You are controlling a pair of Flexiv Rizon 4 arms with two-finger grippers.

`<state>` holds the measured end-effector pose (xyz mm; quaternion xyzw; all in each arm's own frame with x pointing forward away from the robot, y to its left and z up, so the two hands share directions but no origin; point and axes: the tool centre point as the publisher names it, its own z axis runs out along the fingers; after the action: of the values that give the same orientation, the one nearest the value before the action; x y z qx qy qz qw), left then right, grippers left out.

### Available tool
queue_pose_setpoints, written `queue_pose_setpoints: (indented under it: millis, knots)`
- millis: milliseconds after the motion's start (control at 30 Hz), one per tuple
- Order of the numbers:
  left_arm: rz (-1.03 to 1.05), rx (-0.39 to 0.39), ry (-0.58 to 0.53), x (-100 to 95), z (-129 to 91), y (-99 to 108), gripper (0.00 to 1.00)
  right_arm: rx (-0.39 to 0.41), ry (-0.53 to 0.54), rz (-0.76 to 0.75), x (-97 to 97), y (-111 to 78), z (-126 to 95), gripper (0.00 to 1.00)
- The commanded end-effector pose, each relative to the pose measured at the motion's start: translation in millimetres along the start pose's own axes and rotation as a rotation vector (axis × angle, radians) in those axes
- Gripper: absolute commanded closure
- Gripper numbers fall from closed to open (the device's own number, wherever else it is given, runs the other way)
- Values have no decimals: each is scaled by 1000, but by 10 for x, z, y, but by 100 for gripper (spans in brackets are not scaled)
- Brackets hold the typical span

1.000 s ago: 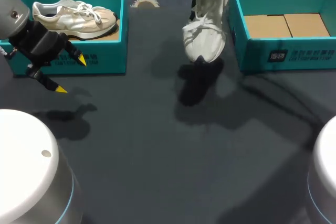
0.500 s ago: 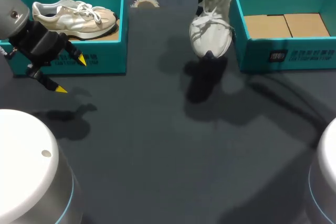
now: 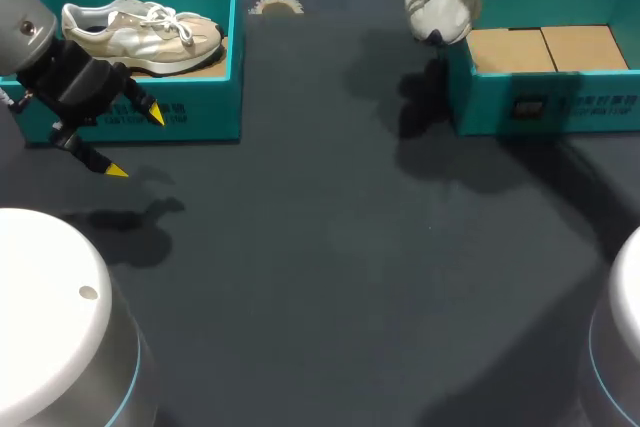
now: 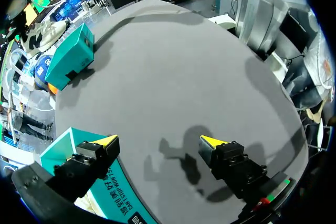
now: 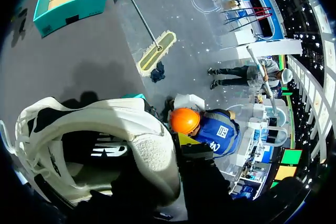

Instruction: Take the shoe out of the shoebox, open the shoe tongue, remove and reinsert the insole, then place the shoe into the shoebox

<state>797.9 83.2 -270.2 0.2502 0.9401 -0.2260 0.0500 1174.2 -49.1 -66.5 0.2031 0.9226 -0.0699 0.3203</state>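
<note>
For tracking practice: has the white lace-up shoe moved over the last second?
Yes, the white lace-up shoe shifted right and back, reaching the left wall of the right teal shoebox.

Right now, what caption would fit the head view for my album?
A white shoe hangs over the right shoebox rim; left end effector open by the other shoebox.

Head view: you look down from above and behind, wide over the table (image 3: 330,277), left shoebox (image 3: 200,117) and right shoebox (image 3: 560,107).
Left wrist view: you look out along the left gripper (image 4: 158,140), low over the table, with the right shoebox far ahead of it.
Right wrist view: you sit close against the white shoe (image 5: 142,129), which blocks most of the table ahead.
Shared: the head and left wrist views both take in the table, the right shoebox and the white shoe.
</note>
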Motion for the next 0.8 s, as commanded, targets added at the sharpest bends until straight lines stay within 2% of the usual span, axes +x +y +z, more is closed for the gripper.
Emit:
queue_pose_setpoints:
  millis: [33,200,600,700,800]
  knots:
    - [1,-2,0,8,-1,-2,0,-38,13,-11,-97,-171,113,100]
    - [1,-2,0,8,-1,-2,0,10,-2,-29,-17,-212,99,100]
    - [1,-2,0,8,-1,-2,0,10,-2,-29,-17,-212,99,100]
    - [1,-2,0,8,-1,-2,0,17,24,-45,-67,-330,274,100]
    - [1,-2,0,8,-1,-2,0,52,27,-43,-179,-544,471,100]
